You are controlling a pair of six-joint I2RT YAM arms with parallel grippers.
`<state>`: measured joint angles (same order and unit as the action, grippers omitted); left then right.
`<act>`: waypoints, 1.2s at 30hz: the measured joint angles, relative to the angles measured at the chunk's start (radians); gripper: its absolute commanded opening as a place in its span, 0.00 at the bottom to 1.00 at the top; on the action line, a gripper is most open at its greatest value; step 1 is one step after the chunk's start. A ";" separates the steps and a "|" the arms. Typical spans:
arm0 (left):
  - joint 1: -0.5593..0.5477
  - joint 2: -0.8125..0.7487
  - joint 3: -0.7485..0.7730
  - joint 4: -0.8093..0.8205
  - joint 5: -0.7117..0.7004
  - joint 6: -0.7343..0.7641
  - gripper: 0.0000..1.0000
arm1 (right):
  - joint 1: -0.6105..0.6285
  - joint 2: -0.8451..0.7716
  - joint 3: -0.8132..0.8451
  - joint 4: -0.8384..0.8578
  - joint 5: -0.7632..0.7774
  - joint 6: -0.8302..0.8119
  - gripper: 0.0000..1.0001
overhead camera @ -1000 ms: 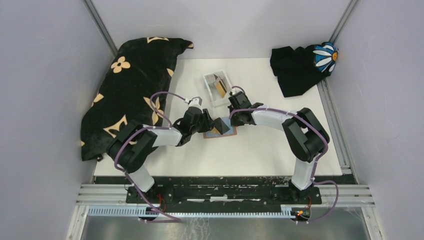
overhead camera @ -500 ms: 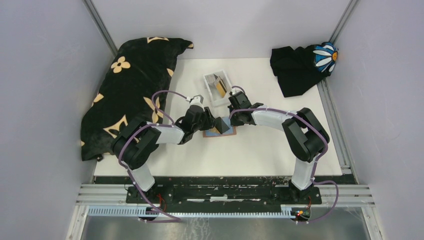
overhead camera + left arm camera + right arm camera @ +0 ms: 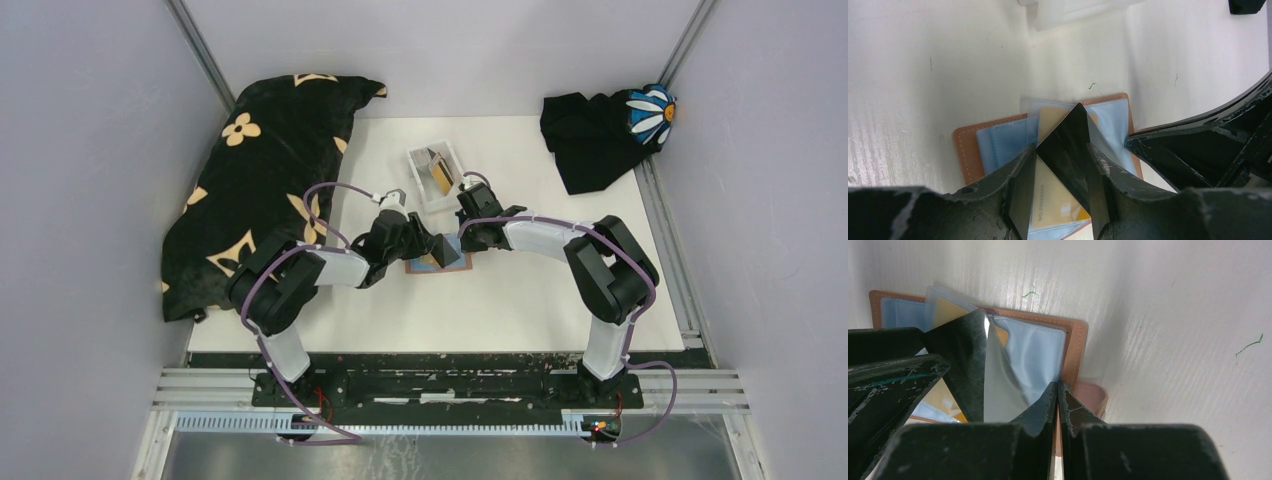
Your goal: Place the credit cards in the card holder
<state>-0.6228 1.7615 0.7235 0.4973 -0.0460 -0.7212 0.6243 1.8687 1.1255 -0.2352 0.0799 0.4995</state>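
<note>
While both arms meet over the middle of the white table [image 3: 540, 290], I see the tan-brown leather folding card holder [image 3: 964, 150] lying open and flat there, its pale blue clear inner sleeves facing up. My left gripper [image 3: 1060, 157] pinches a dark grey-black plastic card [image 3: 1068, 140] by its edges. The card is tilted, one corner pointing at the sleeves near the centre of the left wrist view. Under it a gold-yellow plastic card [image 3: 1055, 195] sits partly inside a sleeve. My right gripper [image 3: 1058, 392] has its fingers pressed together on the edge of one lifted sleeve leaf, at the holder's right side in the right wrist view. Just beyond the holder, toward the top centre of the overhead view, stands a small white rectangular plastic tray [image 3: 424, 204] with further cards [image 3: 438, 172] in it. A black cloth with tan flowers [image 3: 260, 180] lies at the upper left, and a dark cloth with a white daisy [image 3: 600, 140] at the upper right.
</note>
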 measured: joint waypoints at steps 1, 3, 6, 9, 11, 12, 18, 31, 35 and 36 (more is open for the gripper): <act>0.000 0.003 -0.001 0.006 0.001 -0.004 0.47 | 0.000 0.000 0.000 0.000 0.000 0.000 0.08; 0.001 0.006 -0.005 0.018 0.004 -0.012 0.46 | 0.000 0.000 0.000 0.000 0.000 0.000 0.08; 0.005 0.008 -0.016 0.039 0.008 -0.024 0.44 | 0.000 0.000 0.000 0.000 0.000 0.000 0.08; 0.007 0.008 -0.031 0.063 0.013 -0.035 0.44 | 0.000 0.000 0.000 0.000 0.000 0.000 0.08; 0.008 0.007 -0.040 0.079 0.014 -0.041 0.44 | 0.000 0.000 0.000 0.000 0.000 0.000 0.08; 0.008 0.006 -0.043 0.082 0.014 -0.045 0.44 | 0.000 0.000 0.000 0.000 0.000 0.000 0.08; 0.008 -0.009 -0.046 0.076 0.021 -0.053 0.43 | 0.000 0.000 0.000 0.000 0.000 0.000 0.08; 0.005 -0.071 -0.047 0.045 0.026 -0.052 0.43 | 0.000 0.001 0.000 0.001 -0.001 0.000 0.08; 0.005 -0.071 -0.047 0.018 0.031 -0.052 0.43 | 0.000 0.001 0.000 0.001 -0.001 0.000 0.08; 0.005 -0.071 -0.047 0.012 0.032 -0.052 0.44 | 0.000 0.001 0.000 0.001 -0.001 0.000 0.08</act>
<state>-0.6174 1.6909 0.6769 0.5095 -0.0135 -0.7734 0.6243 1.8694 1.1255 -0.2344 0.0788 0.4995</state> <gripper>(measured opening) 0.426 0.080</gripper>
